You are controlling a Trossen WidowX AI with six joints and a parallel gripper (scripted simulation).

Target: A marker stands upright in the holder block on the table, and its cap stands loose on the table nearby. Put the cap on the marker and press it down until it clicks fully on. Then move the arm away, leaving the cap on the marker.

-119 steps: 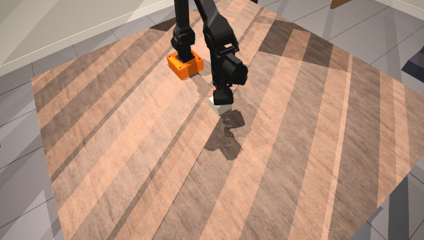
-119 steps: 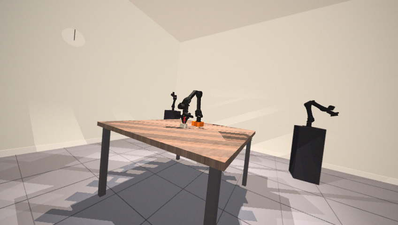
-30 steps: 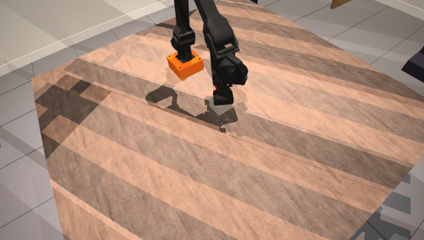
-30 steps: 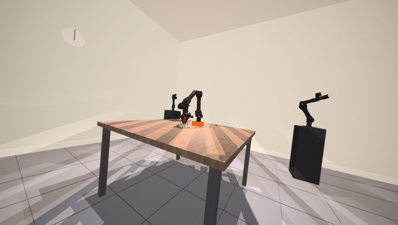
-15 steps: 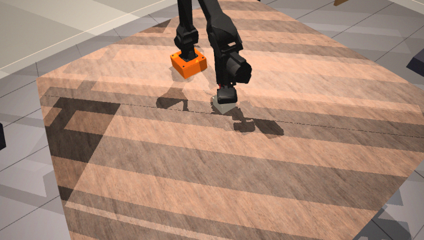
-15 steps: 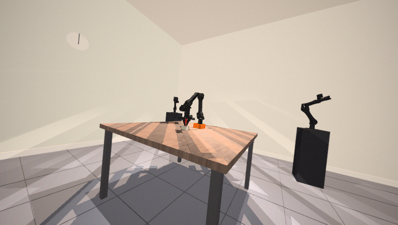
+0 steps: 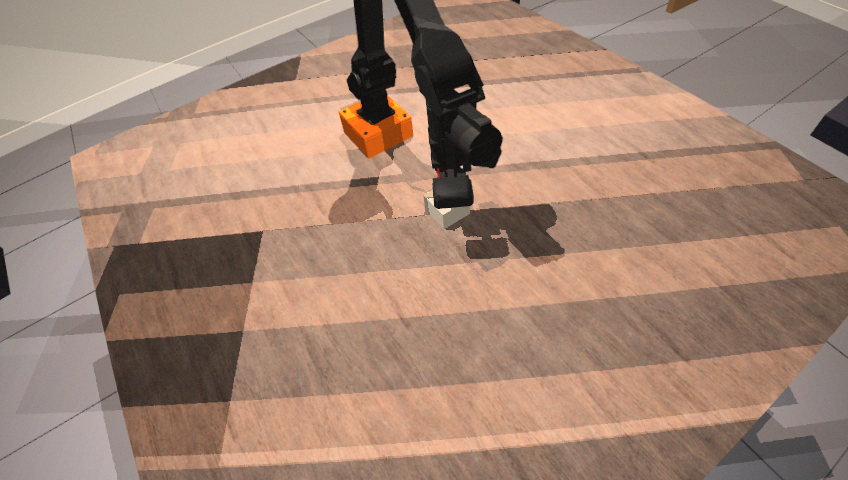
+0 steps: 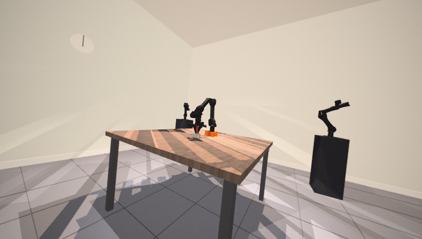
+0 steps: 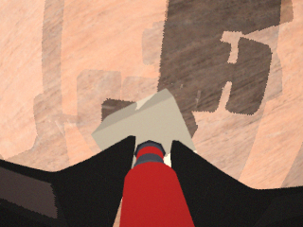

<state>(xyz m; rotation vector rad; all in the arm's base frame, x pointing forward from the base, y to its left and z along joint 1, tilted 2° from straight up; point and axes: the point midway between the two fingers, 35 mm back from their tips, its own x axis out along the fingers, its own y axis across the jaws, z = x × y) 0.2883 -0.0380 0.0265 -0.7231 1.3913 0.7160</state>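
Observation:
My gripper [image 7: 452,193] [image 8: 196,130] [image 9: 153,144] points straight down and is shut on the red cap [image 9: 158,215] [image 8: 196,128]. It stands directly over the beige holder block [image 7: 443,216] [image 8: 195,135] [image 9: 148,120] on the wooden table [image 7: 416,333] [image 8: 225,160]. In the wrist view, a short dark band of the marker [image 9: 151,153] shows at the cap's lower end, just above the block. The cap and marker are in line. The fingers hide most of the marker in the top and exterior views, and I cannot tell how deep the cap sits.
The arm's orange base [image 7: 376,127] [image 8: 211,133] is mounted on the table just behind the block. Another arm stands on a black pedestal [image 8: 328,166] to the right of the table. A third arm stands on a dark box [image 8: 183,122] behind the table.

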